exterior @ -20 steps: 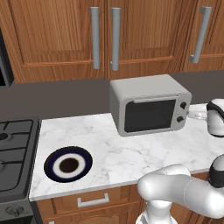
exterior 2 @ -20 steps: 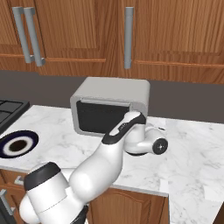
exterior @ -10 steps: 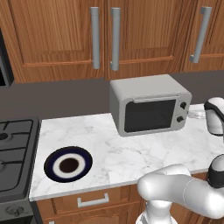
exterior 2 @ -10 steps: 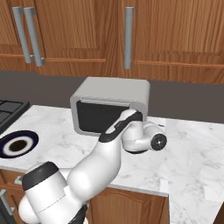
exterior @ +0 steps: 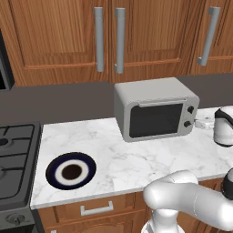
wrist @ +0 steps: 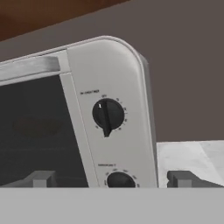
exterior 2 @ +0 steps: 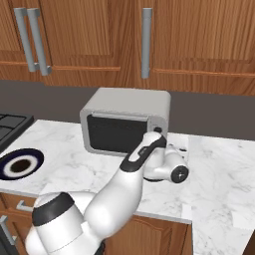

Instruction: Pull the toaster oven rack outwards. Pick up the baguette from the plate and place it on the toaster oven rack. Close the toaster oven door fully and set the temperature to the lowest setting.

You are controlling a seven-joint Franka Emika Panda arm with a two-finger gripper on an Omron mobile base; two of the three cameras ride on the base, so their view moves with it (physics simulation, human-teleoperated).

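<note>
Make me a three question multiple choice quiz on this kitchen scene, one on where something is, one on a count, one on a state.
1. Where is the plate?
A. On the marble counter between stove and toaster oven
B. On top of the oven
C. On the stove

2. How many knobs on the oven's front panel?
A. One
B. Two
C. Four

3. The toaster oven door is:
A. Dropped fully open
B. Missing
C. Closed

Answers: 1 A, it lies on the marble left of the oven. 2 B, the upper knob and the lower knob. 3 C, the glass sits flush with the front.

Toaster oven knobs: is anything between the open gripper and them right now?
Nothing visible. In the hand view the gripper faces the toaster oven control panel directly, fingertips spread either side of the lower knob, the upper knob unobstructed above.
</note>
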